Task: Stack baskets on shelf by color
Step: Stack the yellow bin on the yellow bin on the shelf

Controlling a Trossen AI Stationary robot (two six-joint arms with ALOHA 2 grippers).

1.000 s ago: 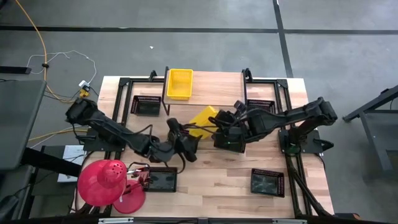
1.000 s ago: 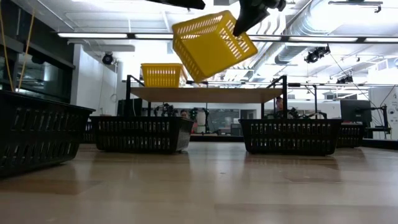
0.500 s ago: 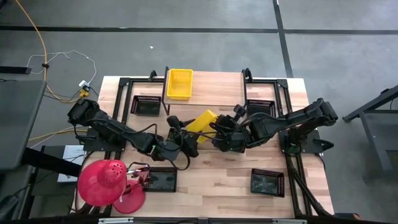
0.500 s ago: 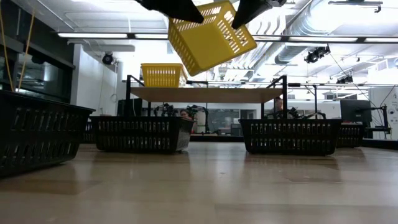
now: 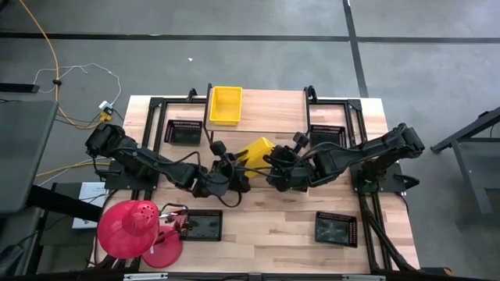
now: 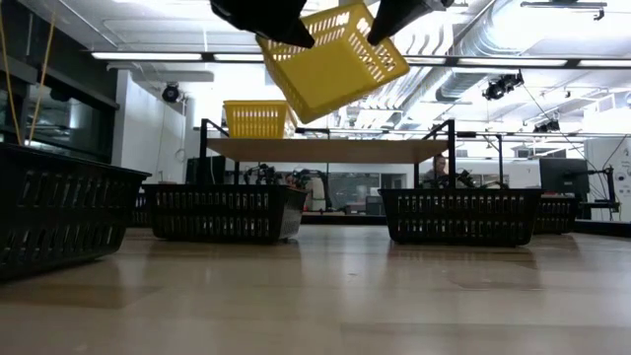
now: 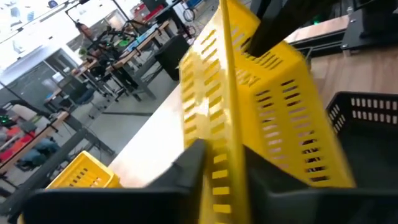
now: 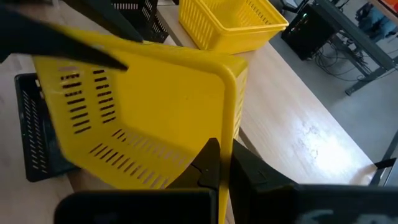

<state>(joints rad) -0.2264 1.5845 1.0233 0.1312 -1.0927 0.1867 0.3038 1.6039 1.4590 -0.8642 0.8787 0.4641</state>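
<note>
A yellow basket (image 5: 255, 148) hangs tilted in the air over the middle of the table, between my two grippers; the low view (image 6: 330, 61) shows it high above the tabletop. My left gripper (image 5: 237, 162) is shut on its left rim and my right gripper (image 5: 274, 161) is shut on its right rim. A second yellow basket (image 5: 226, 104) stands on its bottom on the left end of the light wood shelf (image 5: 273, 105) at the table's far side. My left gripper pinches the basket's rim (image 7: 227, 146) and side wall between its two fingers, coming from the table's left. The basket is lifted clear and tilted. My right gripper pinches the opposite rim (image 8: 225, 127) near a corner, one finger (image 8: 210, 163) inside the basket and one outside, coming from the table's right. The basket is clear of the table, its open side tipped toward the right wrist camera.
Two black baskets (image 5: 185, 132) (image 5: 326, 134) sit on the table beside the shelf's ends, and two more (image 5: 205, 226) (image 5: 336, 229) near the front edge. A red dome-shaped object (image 5: 129, 229) stands at the near left corner. Bare wood lies in the table's middle.
My left gripper has gone toward the table's far side to the yellow basket and now stands on its left rim. My right gripper has carried the basket a little toward the table's left, and the basket stays tilted in the air.
</note>
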